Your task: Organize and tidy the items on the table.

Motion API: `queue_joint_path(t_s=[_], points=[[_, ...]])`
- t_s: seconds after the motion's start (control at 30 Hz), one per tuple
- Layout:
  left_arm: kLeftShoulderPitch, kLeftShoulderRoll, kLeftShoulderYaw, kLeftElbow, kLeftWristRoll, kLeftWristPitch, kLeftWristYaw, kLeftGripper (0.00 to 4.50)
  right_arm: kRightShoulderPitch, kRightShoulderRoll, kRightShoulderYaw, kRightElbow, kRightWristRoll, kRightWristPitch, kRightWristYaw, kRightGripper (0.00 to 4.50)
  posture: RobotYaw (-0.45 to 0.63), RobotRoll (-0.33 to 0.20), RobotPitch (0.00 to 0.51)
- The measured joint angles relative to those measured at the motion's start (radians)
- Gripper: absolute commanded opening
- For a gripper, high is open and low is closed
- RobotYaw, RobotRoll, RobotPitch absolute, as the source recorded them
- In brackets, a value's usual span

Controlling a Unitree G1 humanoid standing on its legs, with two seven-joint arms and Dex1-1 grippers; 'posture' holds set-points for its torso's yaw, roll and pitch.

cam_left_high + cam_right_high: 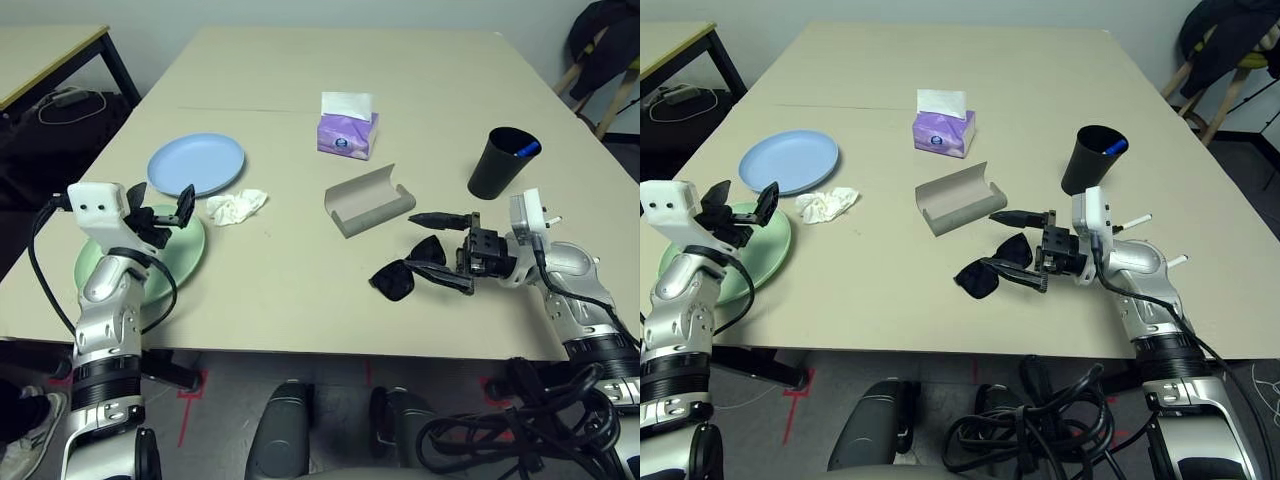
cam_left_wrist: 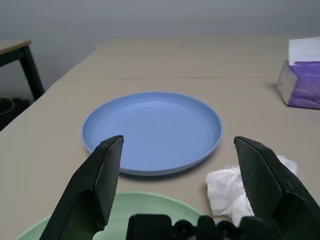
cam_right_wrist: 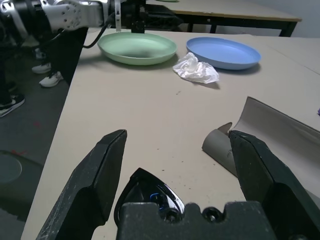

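head view, right pincer (image 1: 447, 247): jaws stood wide, empty, pointing sideways at the sunglasses (image 1: 408, 270), which lay near the tabletop (image 1: 300, 300) front edge; a sideways close could shove them off or catch one lens only.
head view, case (image 1: 368, 200): lay open just behind the sunglasses; a sweep could knock it.
head view, cup (image 1: 503, 161): upright behind the right arm, something blue poking from it; an elbow swing could tip it.
head view, left pincer (image 1: 172, 216): spread open, empty, over the green plate (image 1: 150, 262).
left wrist view, blue plate (image 2: 152, 131): ahead between the fingers (image 2: 95, 182), tissue (image 2: 235, 187) beside it; a flat plate rim was likely to slip.
right wrist view, sunglasses: one lens low between the fingers (image 3: 97, 175); grip would probably land on the lens, smear or pop risk.
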Motion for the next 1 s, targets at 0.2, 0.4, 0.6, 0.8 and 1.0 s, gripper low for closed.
queue_joint_path(t_s=[0.2,0.4,0.6,0.8,1.0], points=[[0.038,0.151,0.011,-0.022,-0.066,0.173,-0.125,4.50,0.001,0.009,0.000,0.045,-0.009,-0.048,0.028,4.48,0.20,0.000,0.078],[0.034,0.307,0.026,-0.011,-0.079,0.391,-0.174,4.50,0.001,0.023,0.000,0.079,-0.010,-0.080,0.029,4.48,0.20,0.000,0.081],[-0.056,0.382,0.032,0.082,-0.089,0.607,-0.159,4.50,0.006,0.032,0.001,0.077,-0.010,-0.082,0.028,4.48,0.19,0.000,0.084],[-0.104,0.451,0.022,0.229,-0.062,0.651,-0.178,4.50,0.019,0.034,0.001,0.069,-0.010,-0.082,0.022,4.48,0.19,0.000,0.087],[-0.113,0.453,0.017,0.338,-0.031,0.656,-0.175,4.50,0.043,0.038,0.001,0.030,-0.008,-0.072,0.006,4.48,0.18,0.000,0.087]])
